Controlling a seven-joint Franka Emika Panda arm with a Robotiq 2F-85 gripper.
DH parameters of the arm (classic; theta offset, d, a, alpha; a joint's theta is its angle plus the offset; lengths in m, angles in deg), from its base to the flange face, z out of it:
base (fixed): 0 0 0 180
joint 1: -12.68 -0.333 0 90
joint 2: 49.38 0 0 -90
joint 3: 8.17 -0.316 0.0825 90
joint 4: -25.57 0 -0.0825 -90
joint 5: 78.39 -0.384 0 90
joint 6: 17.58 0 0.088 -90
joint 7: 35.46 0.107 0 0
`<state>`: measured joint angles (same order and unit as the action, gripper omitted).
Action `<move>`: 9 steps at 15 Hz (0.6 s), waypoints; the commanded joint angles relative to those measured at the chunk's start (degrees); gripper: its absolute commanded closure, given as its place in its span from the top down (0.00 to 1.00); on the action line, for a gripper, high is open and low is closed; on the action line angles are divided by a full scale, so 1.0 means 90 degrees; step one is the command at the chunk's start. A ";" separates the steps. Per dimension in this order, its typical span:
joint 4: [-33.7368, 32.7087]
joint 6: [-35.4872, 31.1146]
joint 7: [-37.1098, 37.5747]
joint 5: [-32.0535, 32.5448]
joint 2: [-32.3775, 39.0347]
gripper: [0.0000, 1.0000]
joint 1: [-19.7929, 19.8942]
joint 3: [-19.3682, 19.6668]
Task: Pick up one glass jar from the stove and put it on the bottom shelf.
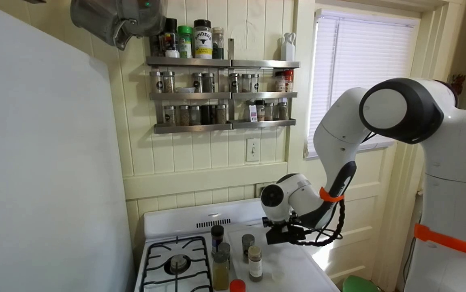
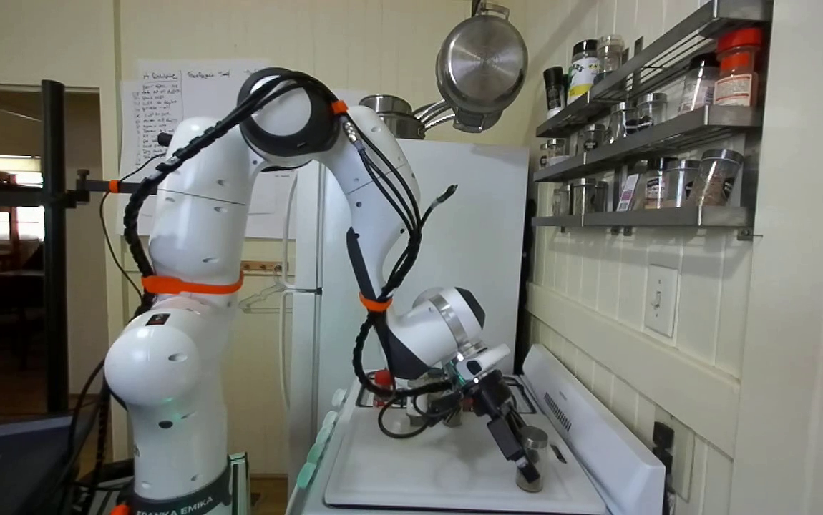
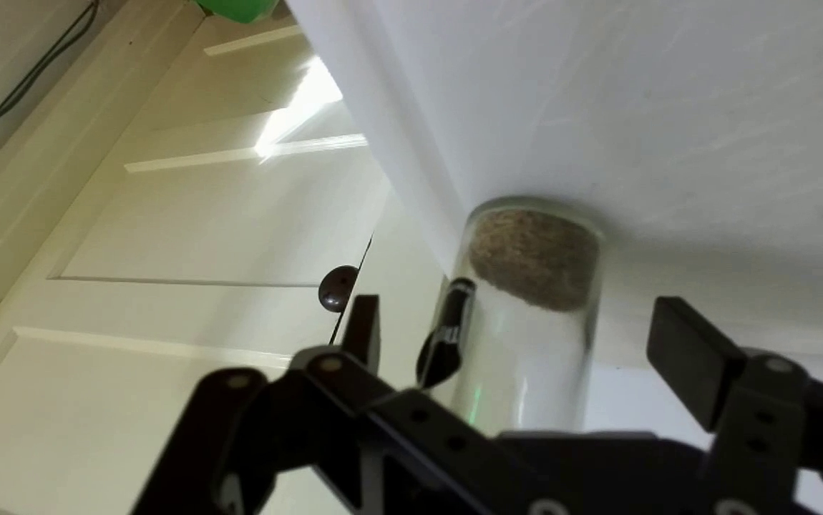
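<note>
A clear glass jar (image 2: 534,453) with a metal lid stands upright on the white cover of the stove (image 2: 397,472), close to the raised back panel. In the wrist view the same jar (image 3: 537,261) holds brown spice and has a black label. My gripper (image 3: 526,343) is open, with one finger on each side of the jar and gaps between. In an exterior view the gripper (image 1: 285,234) hides this jar. The bottom shelf (image 1: 192,128) is the lowest metal tier on the wall, above the stove, and carries several jars. It also shows in an exterior view (image 2: 640,217).
Several other jars stand mid-stove, including a dark one (image 1: 247,246), a white-labelled one (image 1: 255,264) and a yellowish one (image 1: 220,271). Black burner grates (image 1: 176,263) lie beside them. Higher tiers (image 1: 188,96) hang above the bottom shelf. A fridge (image 1: 46,162) and a hanging pot (image 2: 481,64) flank the area.
</note>
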<state>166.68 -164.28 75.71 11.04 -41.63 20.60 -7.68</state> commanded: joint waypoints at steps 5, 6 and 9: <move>-0.0147 -0.0126 0.0243 0.0166 0.0157 0.93 -0.0042 -0.0011; -0.0152 -0.0130 0.0237 0.0163 0.0162 0.84 -0.0039 -0.0016; -0.0176 -0.0139 0.0231 0.0160 0.0190 0.72 -0.0033 -0.0015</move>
<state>166.00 -164.32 75.73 11.04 -41.32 20.23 -7.84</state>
